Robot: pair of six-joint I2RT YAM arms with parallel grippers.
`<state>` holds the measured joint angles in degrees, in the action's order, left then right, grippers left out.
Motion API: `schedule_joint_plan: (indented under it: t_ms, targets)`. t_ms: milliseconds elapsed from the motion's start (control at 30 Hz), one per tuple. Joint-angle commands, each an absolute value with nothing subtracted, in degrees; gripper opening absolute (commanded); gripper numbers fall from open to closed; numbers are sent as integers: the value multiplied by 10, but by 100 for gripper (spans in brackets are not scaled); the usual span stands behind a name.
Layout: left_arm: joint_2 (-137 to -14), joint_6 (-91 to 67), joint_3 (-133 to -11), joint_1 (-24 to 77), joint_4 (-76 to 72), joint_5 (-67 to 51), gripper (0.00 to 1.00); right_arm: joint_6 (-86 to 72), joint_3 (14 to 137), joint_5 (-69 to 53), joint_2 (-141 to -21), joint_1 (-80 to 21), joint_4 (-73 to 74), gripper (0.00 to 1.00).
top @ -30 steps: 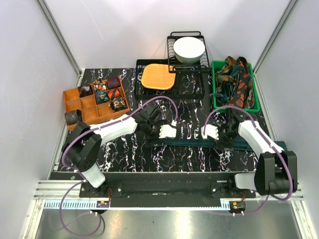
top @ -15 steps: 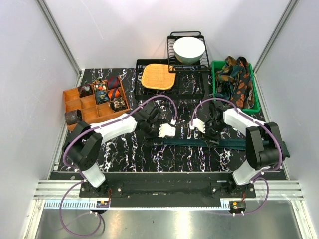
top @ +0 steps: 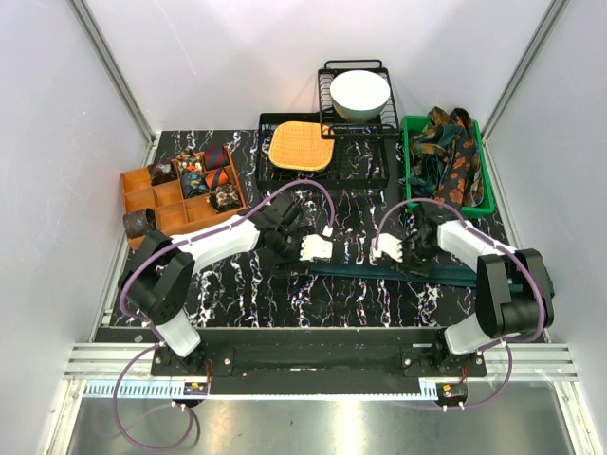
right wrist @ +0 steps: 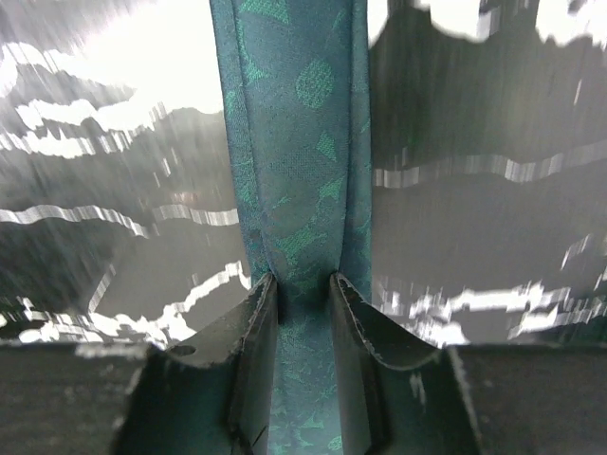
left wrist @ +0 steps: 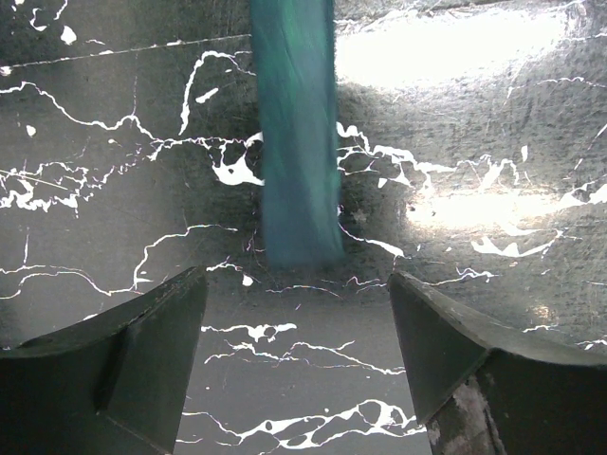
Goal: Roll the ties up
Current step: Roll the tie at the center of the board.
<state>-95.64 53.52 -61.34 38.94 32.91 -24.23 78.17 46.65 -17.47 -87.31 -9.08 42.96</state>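
Teal tie [top: 360, 269] lies flat, right gripper [right wrist: 302, 284] pinching it, left gripper [left wrist: 299, 294] spread; coils [top: 194, 177] at 9 o'clock, pile [top: 450, 152] at 2 waiting.

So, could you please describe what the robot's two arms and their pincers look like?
Both the left arm and right arm have white link shells between bulky black joints. A purple cable loops along each one to the wrist. The left pincer and right pincer each have a white body and two dark, wedge-shaped fingers. No markings are legible.
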Motion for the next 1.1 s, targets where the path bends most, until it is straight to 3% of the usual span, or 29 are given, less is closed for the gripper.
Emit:
schedule_joint_plan:
  t_ms: [0, 167, 300, 433, 700, 900, 1033, 1067]
  targets:
    - [-933, 527, -607, 388, 323, -269, 80, 859, 414, -95, -887, -44, 449, 33]
    - [-923, 515, -601, 392, 323, -271, 80, 900, 403, -81, -873, -6, 461, 33]
    - [-914, 508, -598, 396, 321, -275, 80, 906, 416, -98, -855, -3, 471, 41]
    - [-915, 489, -598, 397, 311, -279, 81, 882, 459, -141, -826, -3, 531, 61]
    - [-892, 458, -591, 397, 272, -295, 82, 818, 531, -196, -756, -4, 590, 84]
    - [-831, 400, -577, 396, 228, -312, 83, 624, 645, -284, -748, -4, 594, 99]
    - [-783, 326, -573, 386, 208, -325, 84, 437, 745, -399, -774, -4, 601, 100]
    - [-772, 314, -570, 387, 199, -327, 85, 328, 770, -415, -787, -3, 590, 100]
